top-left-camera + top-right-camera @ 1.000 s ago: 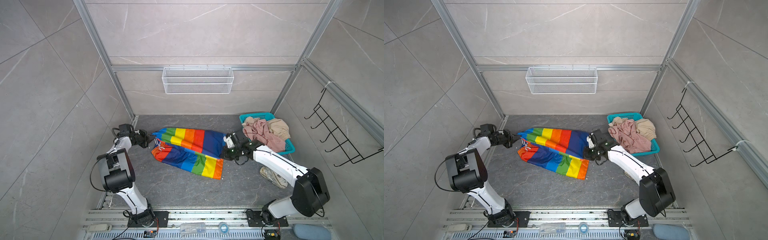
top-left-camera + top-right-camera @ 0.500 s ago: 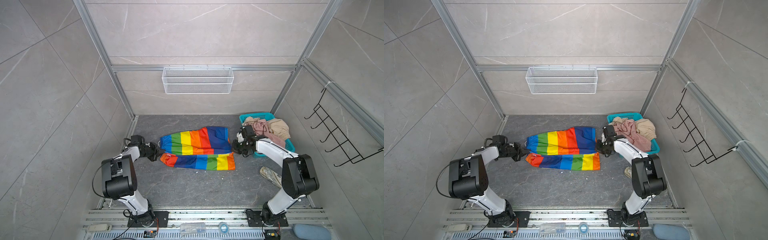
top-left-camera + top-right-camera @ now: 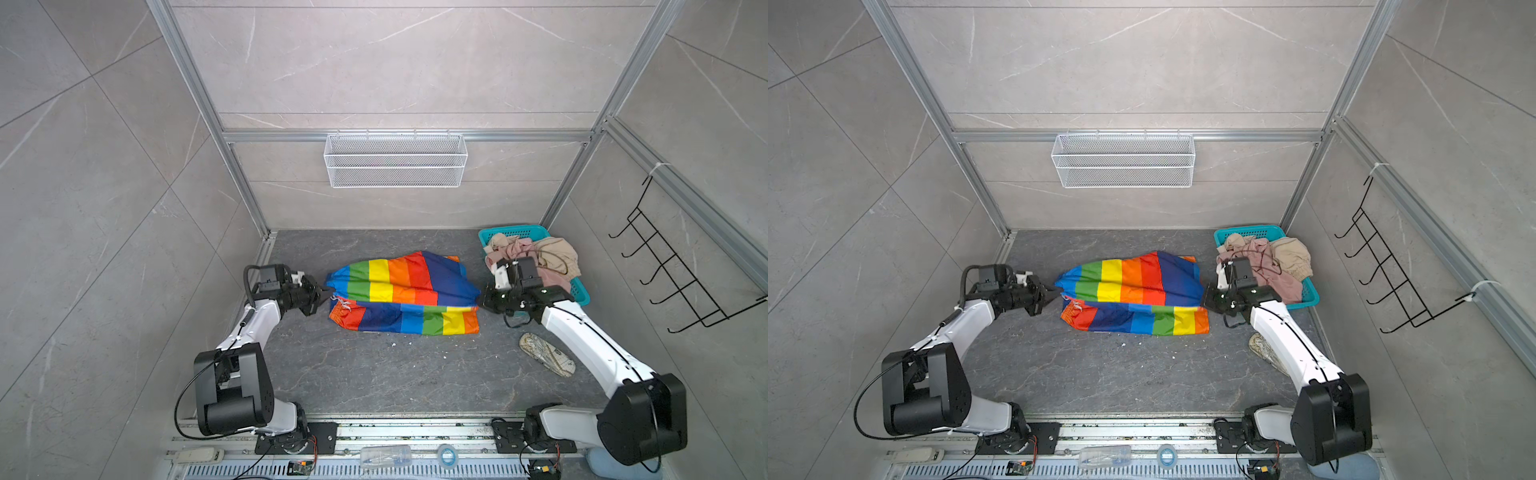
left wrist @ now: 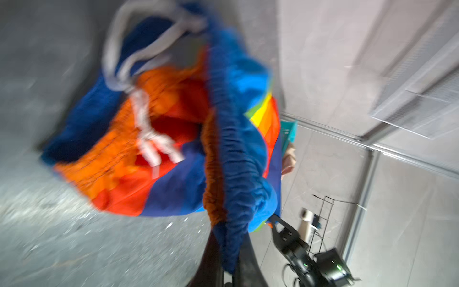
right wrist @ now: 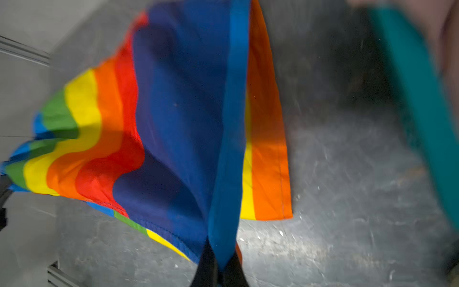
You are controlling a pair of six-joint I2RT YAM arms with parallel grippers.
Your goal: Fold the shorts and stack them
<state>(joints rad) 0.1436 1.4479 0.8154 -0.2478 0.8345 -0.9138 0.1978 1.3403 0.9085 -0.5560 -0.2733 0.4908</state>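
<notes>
Left wrist view: my left pincer (image 4: pixel 228 261) is clamped on the gathered waistband (image 4: pixel 233 161) of the rainbow shorts (image 3: pixel 399 291). The white drawstring (image 4: pixel 146 129) hangs loose.

Right wrist view: my right pincer (image 5: pixel 218 268) pinches a blue edge at the leg end.

In both top views the shorts lie mid-frame on the floor, upper layer stretched between my pincers.

Judged: first fold, half done. Next: lay the held edge flush on the lower layer, then release. Fabric is shiny and slick, so it may slide.

Pink shorts (image 3: pixel 515 249) and beige shorts (image 3: pixel 559 253) are heaped in the teal basket (image 3: pixel 513 231), right of frame.
</notes>
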